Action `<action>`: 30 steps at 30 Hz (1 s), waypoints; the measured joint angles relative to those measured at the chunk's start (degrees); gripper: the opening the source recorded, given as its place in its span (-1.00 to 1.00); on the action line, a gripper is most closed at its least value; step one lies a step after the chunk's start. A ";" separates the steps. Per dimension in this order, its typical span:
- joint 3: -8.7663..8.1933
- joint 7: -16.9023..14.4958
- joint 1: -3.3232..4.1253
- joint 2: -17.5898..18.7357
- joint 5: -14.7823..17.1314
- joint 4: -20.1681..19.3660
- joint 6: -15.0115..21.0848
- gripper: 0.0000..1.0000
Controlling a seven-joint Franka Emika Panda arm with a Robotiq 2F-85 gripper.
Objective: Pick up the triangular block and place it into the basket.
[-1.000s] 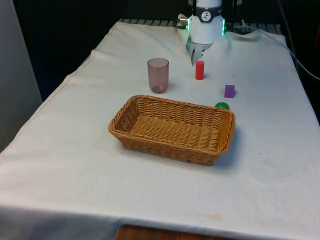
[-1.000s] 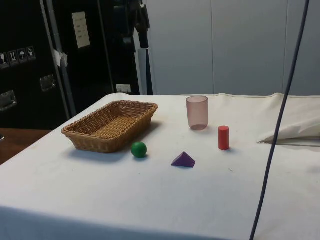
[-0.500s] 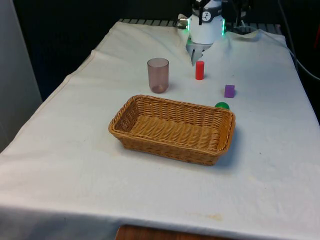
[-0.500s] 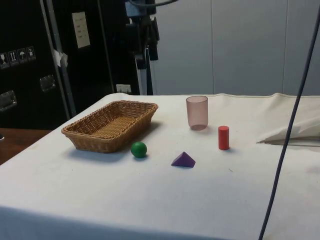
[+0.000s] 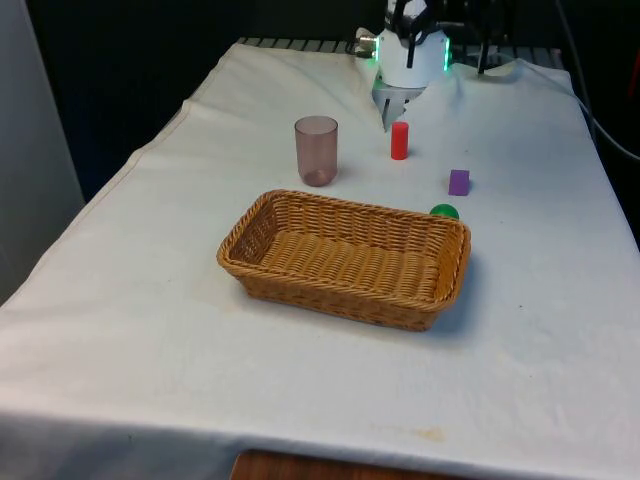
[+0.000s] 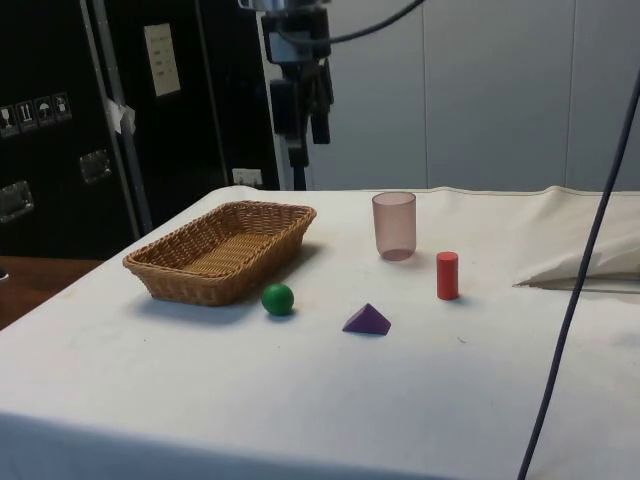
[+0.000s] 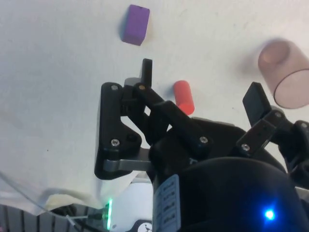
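1. High above the basket's far end in the side view, the gripper (image 6: 310, 122) is hanging in the air, having come lower and drifted toward 3 o'clock over the last second.
2. In the wrist view its fingers (image 7: 146, 70) are standing spread wide with nothing between them.
3. The purple triangular block (image 6: 367, 320) is sitting untouched on the white cloth (image 5: 150, 330), exactly where it was a second ago.
4. In the front view the triangular block (image 5: 459, 182) is lying at about 1 o'clock from the basket (image 5: 340, 205), outside it and apart from the rim.
5. The green ball (image 5: 444, 211) is resting just beside the basket's far rim, at 7 o'clock from the block, and has not moved.
6. The red cylinder (image 5: 399, 140) is standing upright at 10 o'clock from the block, with the pink cup (image 5: 316, 150) off at 9 o'clock from the cylinder; both are unchanged.
7. From the wrist camera, block (image 7: 135, 24), cylinder (image 7: 183, 96) and cup (image 7: 285, 72) are all showing on the cloth beneath the gripper (image 7: 200, 84).
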 measured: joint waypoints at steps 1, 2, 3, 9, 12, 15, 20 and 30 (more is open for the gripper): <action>0.06 0.23 0.00 -0.06 -0.11 -0.57 0.63 1.00; 0.11 0.40 0.00 -0.11 -0.17 -1.09 1.38 1.00; 0.17 0.52 0.00 -0.11 -0.23 -1.60 2.01 1.00; 0.40 1.38 0.00 -0.29 -0.52 -5.04 6.13 1.00; 0.40 1.72 0.00 -0.46 -0.69 -6.70 8.14 1.00; 0.40 2.41 0.00 -0.40 -1.20 -8.82 10.54 1.00; 0.34 2.81 0.00 0.00 -1.32 -10.89 13.35 1.00; -0.74 2.86 -0.17 4.35 -0.97 -11.86 18.45 1.00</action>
